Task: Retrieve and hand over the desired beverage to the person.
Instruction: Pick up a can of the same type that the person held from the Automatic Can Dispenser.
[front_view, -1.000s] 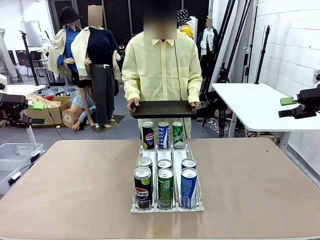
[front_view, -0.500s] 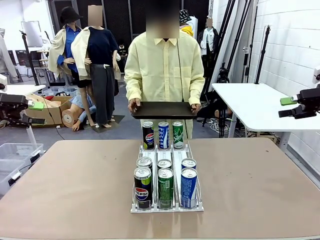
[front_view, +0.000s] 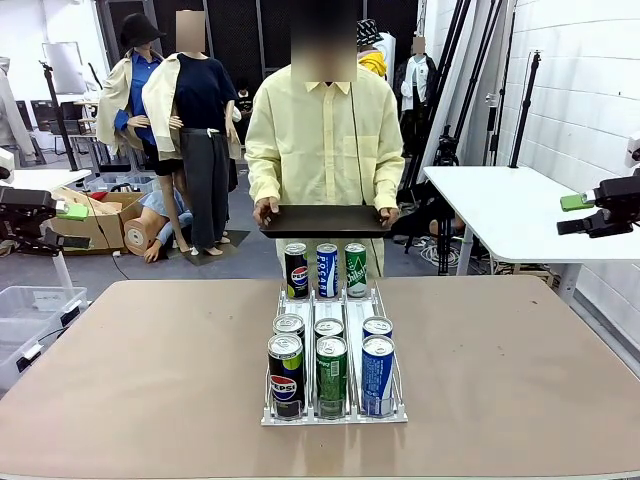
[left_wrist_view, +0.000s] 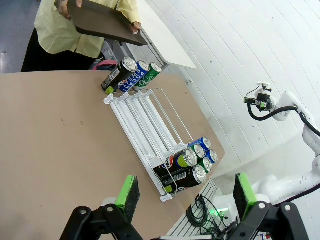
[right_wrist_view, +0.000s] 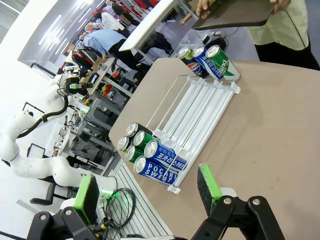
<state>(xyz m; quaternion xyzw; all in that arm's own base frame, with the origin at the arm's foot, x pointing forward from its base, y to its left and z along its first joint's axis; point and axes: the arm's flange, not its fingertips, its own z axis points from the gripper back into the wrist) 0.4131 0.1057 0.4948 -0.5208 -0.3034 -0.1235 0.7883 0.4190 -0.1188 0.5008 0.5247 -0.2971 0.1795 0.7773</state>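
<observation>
The person (front_view: 323, 140), in a pale-yellow shirt, stands at the table's far side holding a dark tray (front_view: 322, 220) in both hands. Beverage cans stand in a clear rack (front_view: 333, 300) at mid-table. Its far row has a Pepsi (front_view: 296, 270), a blue can (front_view: 327, 270) and a green can (front_view: 356, 269). Its near end has two rows, fronted by a Pepsi (front_view: 285, 376), a green can (front_view: 331, 375) and a blue can (front_view: 377, 374). Nothing marks which beverage is desired. My left gripper (front_view: 68, 226) (left_wrist_view: 186, 194) hangs open off the table's left side. My right gripper (front_view: 572, 215) (right_wrist_view: 147, 190) is open off the right side.
The brown table (front_view: 140, 360) stretches bare on both sides of the rack. A white table (front_view: 500, 205) stands at the right behind my right gripper. A clear bin (front_view: 30, 310) sits on the floor at the left. A white wall (front_view: 590, 90) runs along the right.
The person swayed slightly and the tray shifted a little with them. Both arms and all cans stayed still.
</observation>
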